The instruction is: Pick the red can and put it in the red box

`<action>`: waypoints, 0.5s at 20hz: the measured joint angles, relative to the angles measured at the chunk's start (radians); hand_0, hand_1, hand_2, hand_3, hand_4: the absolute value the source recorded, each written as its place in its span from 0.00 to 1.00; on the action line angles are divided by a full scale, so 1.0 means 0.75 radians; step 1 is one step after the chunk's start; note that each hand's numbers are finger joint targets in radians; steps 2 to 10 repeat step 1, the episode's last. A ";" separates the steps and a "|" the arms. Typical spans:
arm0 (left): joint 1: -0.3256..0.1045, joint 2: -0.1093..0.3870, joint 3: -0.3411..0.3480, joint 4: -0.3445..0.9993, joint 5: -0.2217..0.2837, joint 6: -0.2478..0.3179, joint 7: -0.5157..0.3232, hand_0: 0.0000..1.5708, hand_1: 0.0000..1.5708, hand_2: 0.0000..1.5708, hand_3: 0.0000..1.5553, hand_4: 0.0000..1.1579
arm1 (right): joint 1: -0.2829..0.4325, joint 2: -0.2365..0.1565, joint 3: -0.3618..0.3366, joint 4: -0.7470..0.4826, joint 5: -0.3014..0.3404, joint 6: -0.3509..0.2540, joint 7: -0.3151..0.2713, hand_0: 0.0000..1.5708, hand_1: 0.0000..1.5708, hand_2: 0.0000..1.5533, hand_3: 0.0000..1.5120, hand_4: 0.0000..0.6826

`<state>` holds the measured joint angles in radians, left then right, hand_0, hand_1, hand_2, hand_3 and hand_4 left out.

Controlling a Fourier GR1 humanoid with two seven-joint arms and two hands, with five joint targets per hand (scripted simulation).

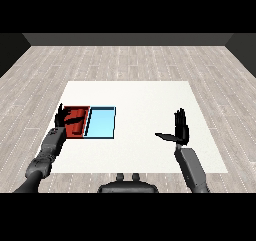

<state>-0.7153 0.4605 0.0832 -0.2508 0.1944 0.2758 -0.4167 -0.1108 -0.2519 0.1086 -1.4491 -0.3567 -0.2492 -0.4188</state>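
Note:
The red tray point(82, 111) lies at the left of the white table, touching the light blue tray point(101, 122) on its right. My left hand point(62, 118) hovers over the red tray's left edge, fingers straight and thumb stretched out across the tray; nothing is curled in it. I cannot pick out the red can for certain: a red shape point(76, 129) inside the red tray, just under the thumb, blends with the tray's colour. My right hand point(181, 129) is held upright at the right of the table, open and holding nothing, far from both trays.
The white table point(145, 100) stretches between the trays and my right hand. A grey plank floor surrounds it. The light blue tray holds nothing that I can see.

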 measured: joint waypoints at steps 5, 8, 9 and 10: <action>0.015 -0.018 0.011 -0.041 0.019 -0.036 -0.048 0.00 0.00 0.00 0.00 0.00 | 0.007 -0.007 0.005 -0.014 0.000 0.012 0.003 0.00 0.00 0.00 0.00 0.00; 0.015 -0.018 0.011 -0.041 0.019 -0.036 -0.048 0.00 0.00 0.00 0.00 0.00 | 0.007 -0.007 0.005 -0.014 0.000 0.012 0.003 0.00 0.00 0.00 0.00 0.00; 0.015 -0.018 0.011 -0.041 0.019 -0.036 -0.048 0.00 0.00 0.00 0.00 0.00 | 0.007 -0.007 0.005 -0.014 0.000 0.012 0.003 0.00 0.00 0.00 0.00 0.00; 0.015 -0.018 0.011 -0.041 0.019 -0.036 -0.048 0.00 0.00 0.00 0.00 0.00 | 0.007 -0.007 0.005 -0.014 0.000 0.012 0.003 0.00 0.00 0.00 0.00 0.00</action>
